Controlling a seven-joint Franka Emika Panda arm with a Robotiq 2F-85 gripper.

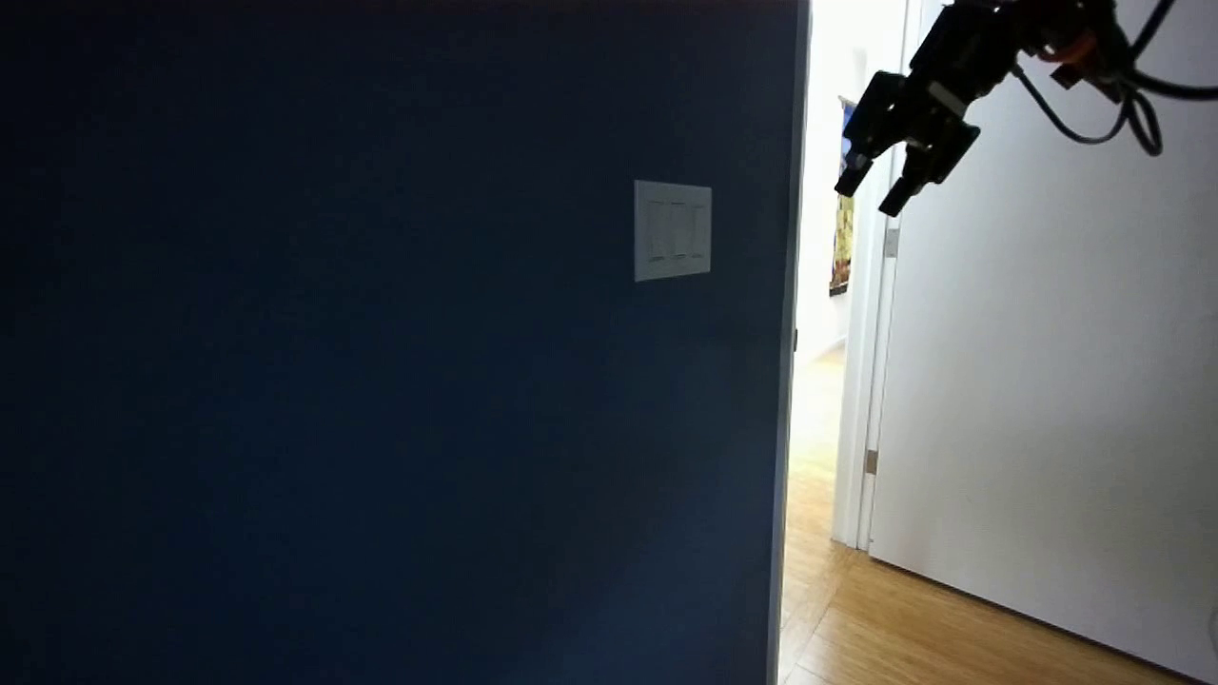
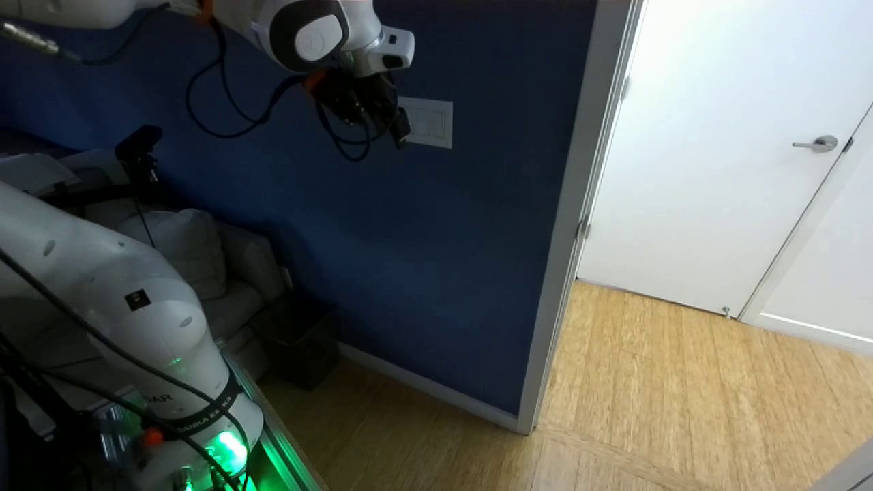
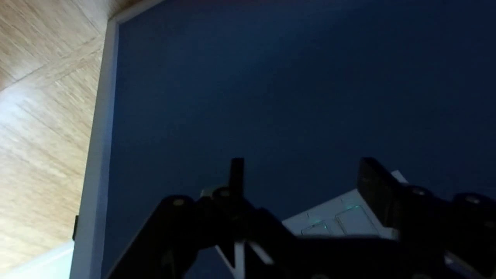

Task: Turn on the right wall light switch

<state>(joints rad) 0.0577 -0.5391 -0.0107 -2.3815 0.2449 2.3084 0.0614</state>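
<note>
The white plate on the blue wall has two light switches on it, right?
Not two: an exterior view shows three light switches side by side. They are on a white plate on the blue wall, just as you say.

A dark blue wall [image 2: 409, 273] runs down to a pale baseboard [image 2: 436, 391] and ends at a pale door frame [image 2: 571, 204]. Beyond the frame, a white door [image 2: 709, 170] with a metal lever handle [image 2: 818, 144] stands above a light wood floor [image 2: 702, 368]. A sofa [image 2: 235, 307] bearing a pale cushion [image 2: 187, 249] sits near the wall. In an exterior view, a colourful wall hanging [image 1: 843, 243] shows past the frame.
</note>
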